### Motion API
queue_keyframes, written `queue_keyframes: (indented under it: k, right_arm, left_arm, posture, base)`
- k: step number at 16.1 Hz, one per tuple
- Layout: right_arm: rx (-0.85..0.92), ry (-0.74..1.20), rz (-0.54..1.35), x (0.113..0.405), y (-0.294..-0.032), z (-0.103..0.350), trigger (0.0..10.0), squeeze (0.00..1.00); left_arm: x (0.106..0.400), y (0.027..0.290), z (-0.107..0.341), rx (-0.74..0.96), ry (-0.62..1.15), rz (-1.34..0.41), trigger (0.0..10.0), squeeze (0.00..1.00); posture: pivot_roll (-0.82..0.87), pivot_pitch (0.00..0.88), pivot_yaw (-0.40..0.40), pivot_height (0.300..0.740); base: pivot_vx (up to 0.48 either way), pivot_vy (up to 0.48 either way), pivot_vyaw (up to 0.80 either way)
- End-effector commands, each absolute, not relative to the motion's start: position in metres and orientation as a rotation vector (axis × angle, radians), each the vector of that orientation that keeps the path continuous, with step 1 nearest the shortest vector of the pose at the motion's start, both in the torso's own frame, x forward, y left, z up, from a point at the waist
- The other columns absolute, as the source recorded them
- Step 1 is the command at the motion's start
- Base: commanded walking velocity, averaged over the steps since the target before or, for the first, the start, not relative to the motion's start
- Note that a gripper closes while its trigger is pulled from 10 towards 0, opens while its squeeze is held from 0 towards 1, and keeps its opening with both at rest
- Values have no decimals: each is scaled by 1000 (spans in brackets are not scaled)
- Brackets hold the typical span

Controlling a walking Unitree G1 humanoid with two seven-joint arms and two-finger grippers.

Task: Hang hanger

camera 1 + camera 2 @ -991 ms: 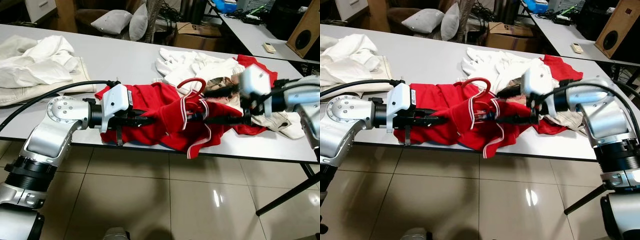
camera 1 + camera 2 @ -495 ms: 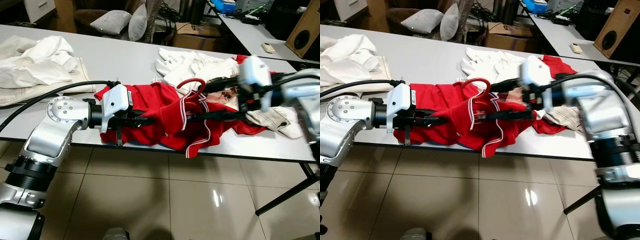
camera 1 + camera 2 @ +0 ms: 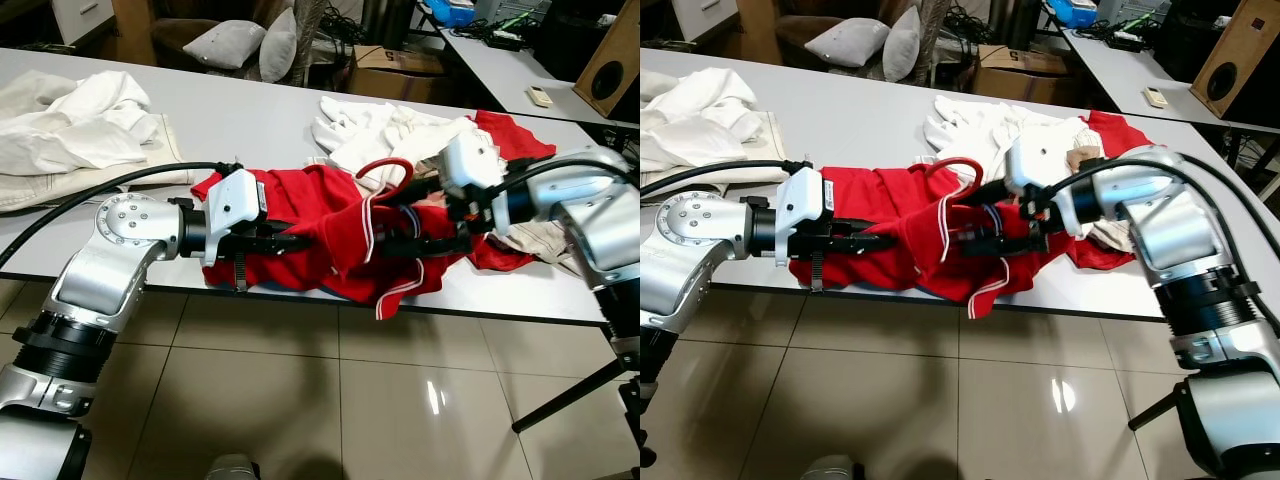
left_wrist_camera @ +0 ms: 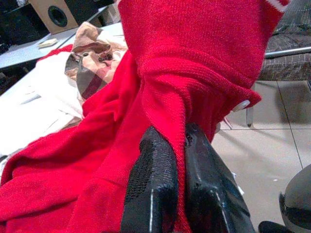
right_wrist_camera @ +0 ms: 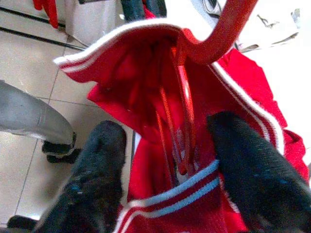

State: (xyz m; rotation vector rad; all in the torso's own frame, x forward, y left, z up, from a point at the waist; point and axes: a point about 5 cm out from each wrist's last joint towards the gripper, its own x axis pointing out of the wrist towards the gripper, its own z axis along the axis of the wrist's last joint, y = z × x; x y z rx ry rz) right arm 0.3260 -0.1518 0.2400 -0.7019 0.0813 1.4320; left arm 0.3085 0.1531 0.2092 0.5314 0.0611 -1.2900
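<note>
White cloth (image 3: 75,125) lies heaped at the upper left of the left eye view, on the long grey table (image 3: 230,115) that crosses the frame. Below it the silver left arm reaches in from the lower left, a black cable arching over it. The left gripper (image 3: 290,240) sits at the near edge of the table, left of centre, with its two black fingers (image 4: 150,194) pressed together on a fold of the red sweater (image 3: 300,205); in the left wrist view the red knit is pinched tight between them, so the claw is all but closed on the cloth. The sweater lies spread along the table's front edge across the middle of the frame, its white-trimmed hem drooping over the edge toward the tiled floor (image 3: 300,400).

At the centre, the red hanger (image 3: 385,167) is tucked inside the sweater's neck opening, with its curved hook sticking up out of the collar. In the right wrist view the hanger's thin red bars run down inside the collar, between white and blue trim bands.

Right of centre, the right gripper (image 3: 405,228) points leftward into the collar. Its fingers (image 5: 252,174) stand wide apart on either side of the hanger's neck, and they grip nothing. Behind it, more white garments (image 3: 385,130) and a plaid-patterned cloth (image 3: 440,190) lie piled on the table. The right arm bends in from the right edge.
</note>
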Motion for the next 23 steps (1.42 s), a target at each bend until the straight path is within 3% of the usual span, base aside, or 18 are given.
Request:
queue_keyframes:
  k: [1, 2, 7, 23]
  right_arm:
    - [-719, 89, 1422, 330, -148, 243, 4078, 0]
    - [-716, 88, 1423, 330, -146, 243, 4078, 0]
    - [-714, 70, 1461, 334, -126, 247, 0, 0]
    - [-783, 191, 1386, 335, -154, 232, 0, 0]
  left_arm:
    - [309, 144, 218, 574, 19, -1316, 0, 0]
    - [309, 144, 217, 575, 20, -1317, 0, 0]
    - [308, 141, 213, 592, 32, -1322, 0, 0]
    - [313, 149, 219, 579, 20, -1284, 0, 0]
  posture:
    - [99, 0, -101, 740]
    - [99, 0, -101, 740]
    - [103, 0, -109, 740]
    - [102, 0, -102, 740]
  base:
    - [0, 0, 0]
    - [0, 0, 0]
    - [0, 0, 0]
    - [0, 0, 0]
